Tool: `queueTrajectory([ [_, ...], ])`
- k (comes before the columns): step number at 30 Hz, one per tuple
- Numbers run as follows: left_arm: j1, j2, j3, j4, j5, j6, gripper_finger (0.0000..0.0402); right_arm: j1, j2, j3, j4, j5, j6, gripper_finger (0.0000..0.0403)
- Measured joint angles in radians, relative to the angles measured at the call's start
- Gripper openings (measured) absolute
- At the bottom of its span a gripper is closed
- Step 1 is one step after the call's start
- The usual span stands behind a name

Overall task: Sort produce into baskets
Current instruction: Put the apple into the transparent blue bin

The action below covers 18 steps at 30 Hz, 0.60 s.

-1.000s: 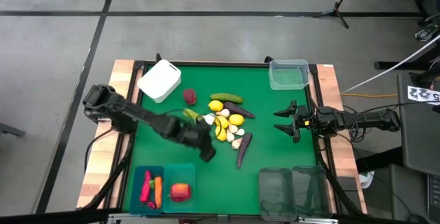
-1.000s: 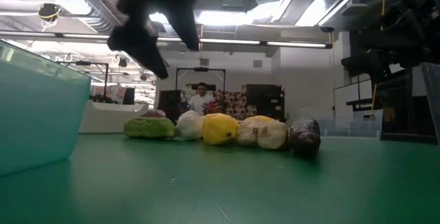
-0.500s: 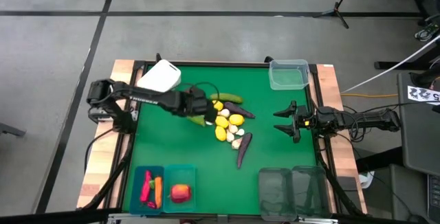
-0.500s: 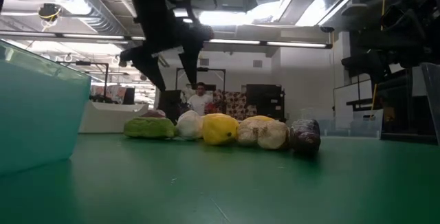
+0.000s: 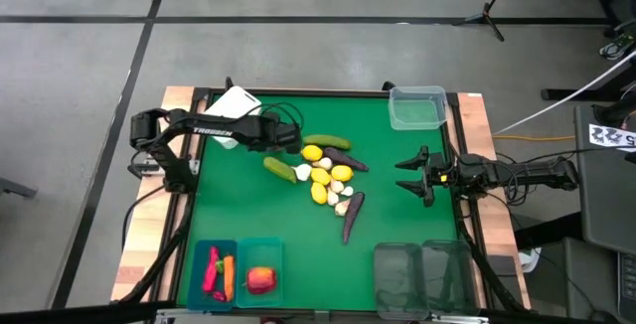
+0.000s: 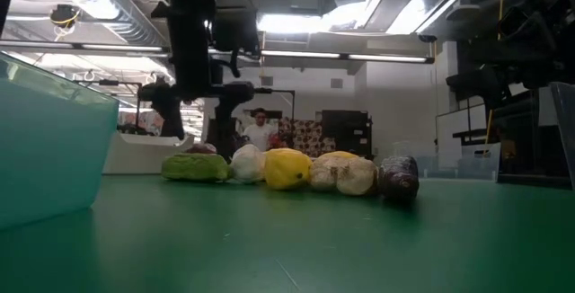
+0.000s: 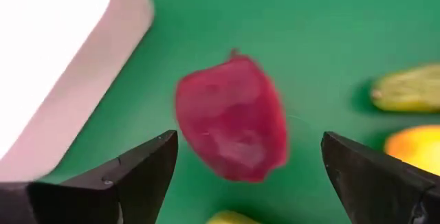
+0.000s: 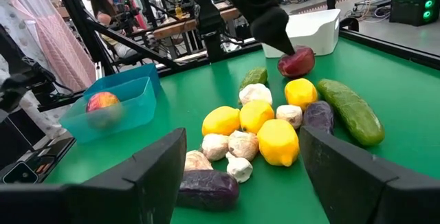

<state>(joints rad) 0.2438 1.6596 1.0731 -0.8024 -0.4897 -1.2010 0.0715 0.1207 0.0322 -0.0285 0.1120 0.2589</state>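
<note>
A dark red fruit [image 7: 230, 117] lies on the green mat beside the white box [image 7: 48, 52]. My left gripper [image 7: 249, 136] hangs above it, open, one finger on either side and apart from it. In the high view the gripper [image 5: 285, 137] hides the fruit. The right wrist view shows the fruit [image 8: 297, 61] under the gripper. The pile of produce [image 5: 328, 175] holds lemons, garlic, cucumbers and eggplants. My right gripper [image 5: 409, 175] waits open at the table's right side.
Two teal bins [image 5: 237, 254] at the near left hold red peppers, a carrot and an apple. Two dark-tinted bins [image 5: 422, 269] stand at the near right. A clear tub [image 5: 417, 107] sits at the far right. People show in the room beyond the table.
My left gripper has swung from the near middle of the table toward the far edge. It passed over the pile to the red fruit by the white box, rolling and tipping as it went, and stayed open. The produce has kept still.
</note>
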Motion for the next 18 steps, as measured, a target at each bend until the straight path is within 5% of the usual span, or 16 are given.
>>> queueTrajectory([
  [18,0.026,0.020,-0.193,0.348,-0.032,-0.058,0.0339,0.000,0.000,0.000,-0.001,0.000,0.001,0.0280],
])
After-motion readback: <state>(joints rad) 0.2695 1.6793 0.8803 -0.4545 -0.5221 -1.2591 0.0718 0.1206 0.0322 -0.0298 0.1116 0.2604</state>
